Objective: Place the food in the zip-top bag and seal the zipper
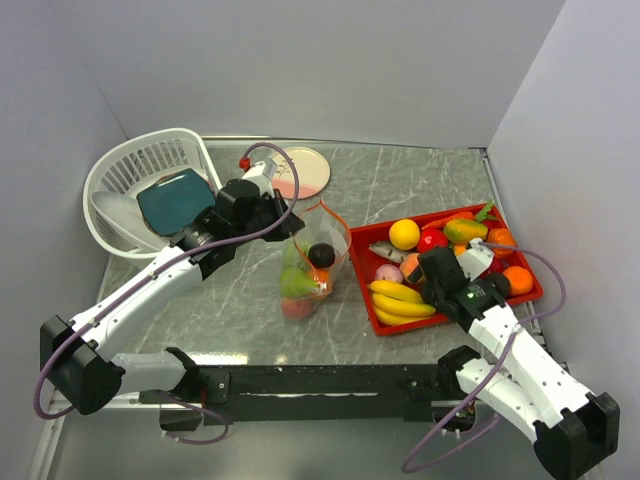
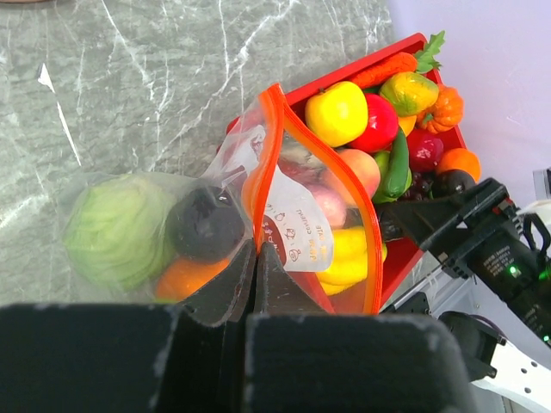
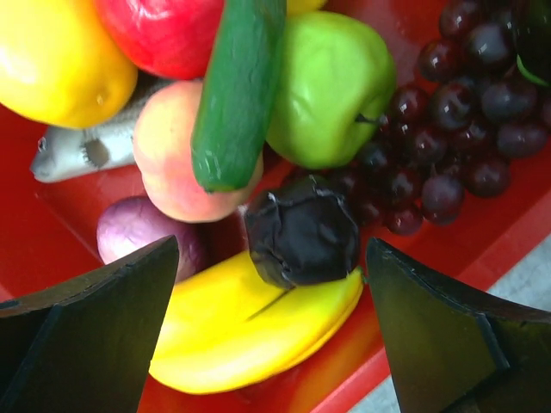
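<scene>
The left gripper (image 2: 256,258) is clamped tight on the near rim of the zip-top bag (image 2: 293,232), right beside its zipper (image 2: 272,107). There is one bag. It is clear and floppy, printed with small marks, and its orange-red mouth gapes open. It sits on the table (image 1: 420,180) just left of the red tray (image 3: 60,232). Four pieces of food show inside: one green ball (image 2: 112,228), one dark ball (image 2: 202,224), one orange (image 2: 185,275) and one pink piece (image 1: 297,308).

The right gripper (image 3: 271,249) hangs wide open over the tray, holding nothing. A dark wrinkled fruit (image 3: 301,241) lies between its fingers, next to one bunch of bananas, one peach (image 3: 172,155), one green apple (image 3: 331,86) and one bunch of grapes (image 3: 465,103).
</scene>
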Motion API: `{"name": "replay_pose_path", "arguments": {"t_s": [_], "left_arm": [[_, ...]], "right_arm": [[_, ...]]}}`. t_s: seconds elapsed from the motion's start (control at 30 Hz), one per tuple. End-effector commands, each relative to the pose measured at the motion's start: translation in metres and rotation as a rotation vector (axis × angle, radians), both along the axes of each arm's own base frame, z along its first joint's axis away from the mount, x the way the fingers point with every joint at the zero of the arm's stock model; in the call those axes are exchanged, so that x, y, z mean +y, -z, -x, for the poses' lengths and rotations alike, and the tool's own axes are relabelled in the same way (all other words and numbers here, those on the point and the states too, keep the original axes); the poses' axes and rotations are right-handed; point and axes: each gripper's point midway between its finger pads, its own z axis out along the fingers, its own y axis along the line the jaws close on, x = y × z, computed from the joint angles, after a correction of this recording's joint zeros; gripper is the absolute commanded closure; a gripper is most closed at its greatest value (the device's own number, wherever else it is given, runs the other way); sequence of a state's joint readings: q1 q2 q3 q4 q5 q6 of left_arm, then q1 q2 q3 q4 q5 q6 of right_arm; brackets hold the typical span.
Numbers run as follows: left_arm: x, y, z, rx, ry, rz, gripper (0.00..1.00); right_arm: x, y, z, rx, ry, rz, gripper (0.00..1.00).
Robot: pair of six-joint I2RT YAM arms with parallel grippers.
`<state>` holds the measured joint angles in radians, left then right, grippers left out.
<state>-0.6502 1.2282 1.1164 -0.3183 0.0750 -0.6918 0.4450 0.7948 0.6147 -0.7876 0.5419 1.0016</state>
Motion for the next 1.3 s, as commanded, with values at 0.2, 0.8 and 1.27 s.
{"name": "replay_pose_path", "arguments": {"t_s": [0.2, 0.8, 1.27], "left_arm": [[-0.005, -0.011, -0.001, -0.041, 0.024, 0.035, 0.99], [-0.006, -0.01, -0.003, -0.033, 0.021, 0.038, 0.99], [-0.009, -0.009, -0.007, -0.026, 0.012, 0.046, 0.99]], "right_arm": [[-0.001, 0.016, -0.014, 0.023, -0.003, 0.017, 0.09], [-0.001, -0.005, -0.006, 0.001, -0.034, 0.002, 0.71], [0.056, -0.108, -0.023, -0.149, -0.349, -0.151, 0.84]]}}
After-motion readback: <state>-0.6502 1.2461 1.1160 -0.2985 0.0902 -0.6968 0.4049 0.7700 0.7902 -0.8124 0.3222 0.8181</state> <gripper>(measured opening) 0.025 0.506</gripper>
